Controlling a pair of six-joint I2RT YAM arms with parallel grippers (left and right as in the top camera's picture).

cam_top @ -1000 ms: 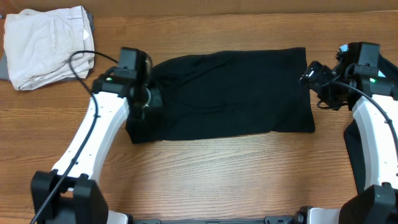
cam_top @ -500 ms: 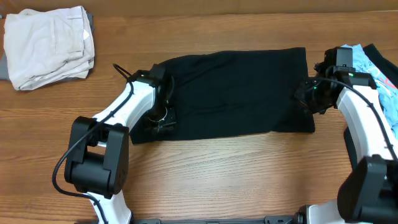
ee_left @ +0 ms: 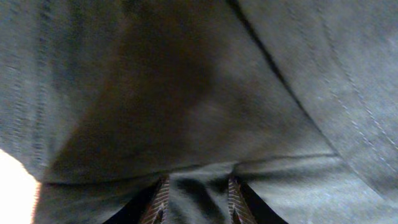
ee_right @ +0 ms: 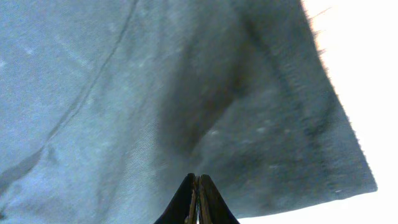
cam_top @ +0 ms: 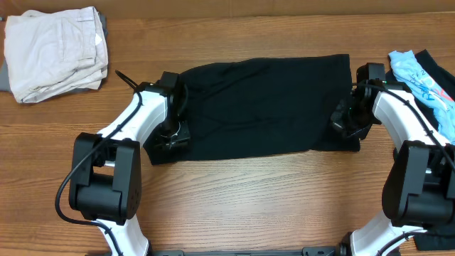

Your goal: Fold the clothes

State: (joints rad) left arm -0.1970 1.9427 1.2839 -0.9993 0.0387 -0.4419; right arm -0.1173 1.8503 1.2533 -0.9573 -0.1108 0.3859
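A folded pile of cream garments [cam_top: 53,51] lay at the counter's [cam_top: 249,203] far left corner, and a light blue printed garment [cam_top: 421,77] at the right edge. The black garment [cam_top: 263,107] was spread flat between them. The left gripper [ee_left: 196,199], partly closed, was over its left end, not yet pinching it. The right gripper [ee_right: 198,198], fingers pressed together, touched its right end; whether it had caught any cloth could not be told.

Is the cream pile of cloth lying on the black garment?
No, the cream pile lies apart from the black garment, with bare table between them.
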